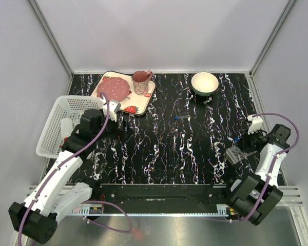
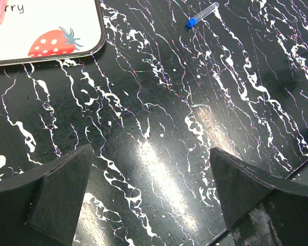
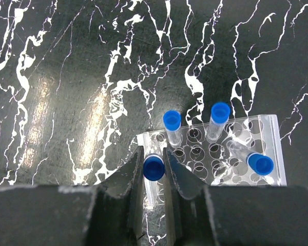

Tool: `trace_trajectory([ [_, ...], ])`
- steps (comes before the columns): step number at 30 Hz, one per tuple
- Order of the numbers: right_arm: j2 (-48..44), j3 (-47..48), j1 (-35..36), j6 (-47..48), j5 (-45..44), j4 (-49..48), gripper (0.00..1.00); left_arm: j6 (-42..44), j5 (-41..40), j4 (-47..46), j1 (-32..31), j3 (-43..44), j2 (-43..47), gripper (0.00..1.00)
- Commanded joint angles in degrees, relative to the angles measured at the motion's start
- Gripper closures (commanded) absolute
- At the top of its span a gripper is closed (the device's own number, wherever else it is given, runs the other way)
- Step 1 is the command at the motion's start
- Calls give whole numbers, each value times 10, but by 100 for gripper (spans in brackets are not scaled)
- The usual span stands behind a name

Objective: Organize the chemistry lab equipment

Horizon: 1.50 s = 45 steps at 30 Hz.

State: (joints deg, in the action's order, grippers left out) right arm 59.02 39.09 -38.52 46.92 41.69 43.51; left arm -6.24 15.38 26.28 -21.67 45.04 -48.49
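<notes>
My right gripper [image 3: 154, 168] is shut on a blue-capped test tube [image 3: 154, 167], held upright over the left end of the clear perforated tube rack [image 3: 256, 128]. Three more blue-capped tubes sit in the rack: two upright [image 3: 172, 123] [image 3: 219, 114] and one leaning [image 3: 256, 162]. The rack also shows in the top view [image 1: 235, 154] beside my right gripper [image 1: 246, 142]. A loose blue-capped tube [image 1: 182, 117] lies mid-table, also in the left wrist view [image 2: 203, 14]. My left gripper [image 2: 151, 189] is open and empty above bare table, near the basket in the top view [image 1: 118, 123].
A white basket [image 1: 54, 115] at the left holds a white squeeze bottle [image 1: 66, 128]. The strawberry-print tray [image 1: 143, 100] with pink plate [image 1: 115, 88] and cup [image 1: 141, 82] stands at the back, its corner in the left wrist view [image 2: 46, 31]. A white bowl [image 1: 204, 83] sits back right.
</notes>
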Motion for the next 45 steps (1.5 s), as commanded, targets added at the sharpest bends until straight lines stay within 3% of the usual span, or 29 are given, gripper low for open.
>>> trace_trajectory([
  [1,12,15,-1,26,21,17,81,6,4,-16,2,9,5,1],
  [19,14,-17,5,62,-11,-6,75,7,5,-16,2,9,7,1],
  [33,-8,17,6,44,0,21,55,7,14,-14,7,12,2,1],
  [42,-33,107,6,-8,28,57,48,-4,119,-34,35,15,-31,1],
  [45,-30,135,6,-33,58,77,42,-8,211,-58,35,9,-47,2],
])
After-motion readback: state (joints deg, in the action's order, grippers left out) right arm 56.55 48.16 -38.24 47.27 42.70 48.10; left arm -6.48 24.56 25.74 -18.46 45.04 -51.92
